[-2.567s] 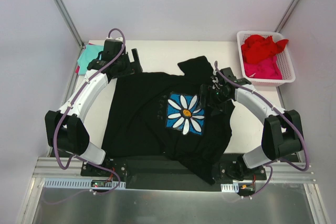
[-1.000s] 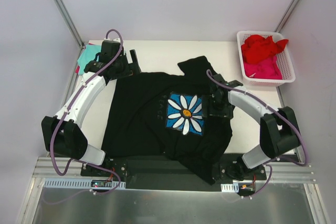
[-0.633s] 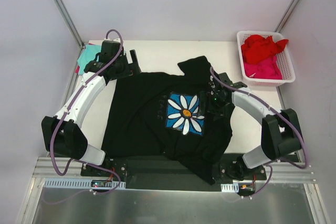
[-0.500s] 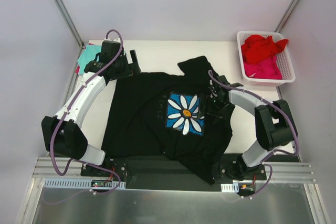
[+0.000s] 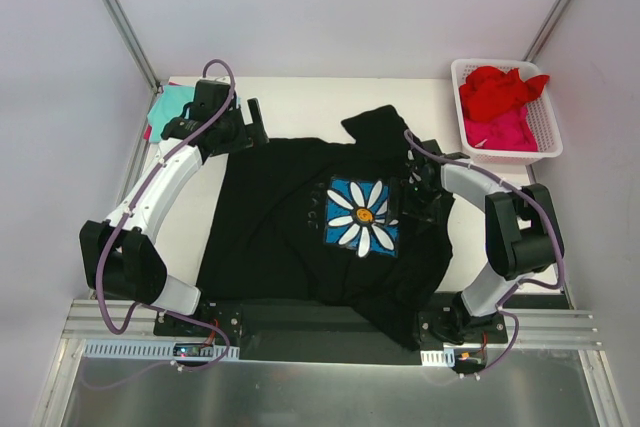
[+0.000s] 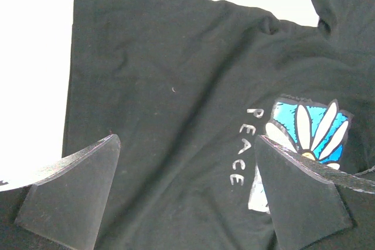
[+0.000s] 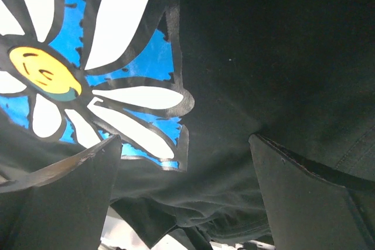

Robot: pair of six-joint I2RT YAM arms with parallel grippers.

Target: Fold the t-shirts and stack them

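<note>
The large black t-shirt (image 5: 270, 217) lies spread on the table, its white-and-blue flower print (image 5: 362, 215) facing up. My left gripper (image 5: 257, 119) is open and empty over the shirt's far left corner; in the left wrist view (image 6: 186, 140) the cloth and the word PEACE lie between its spread fingers. My right gripper (image 5: 411, 201) is open, low over the shirt's right side beside the print; the right wrist view (image 7: 184, 140) shows bunched black cloth (image 7: 246, 74) between its fingers. A teal shirt (image 5: 167, 107) lies at the far left edge.
A white slotted basket (image 5: 547, 139) stands at the back right, holding a red shirt (image 5: 497, 90) and a pink one (image 5: 505, 131). Bare white table (image 5: 300, 97) runs behind the black shirt. The shirt's near hem hangs over the black front rail (image 5: 270, 315).
The black shirt and its flower print have slid a little to the right. My right arm has drawn in with the gripper on the shirt's right side. The left arm has barely moved.
</note>
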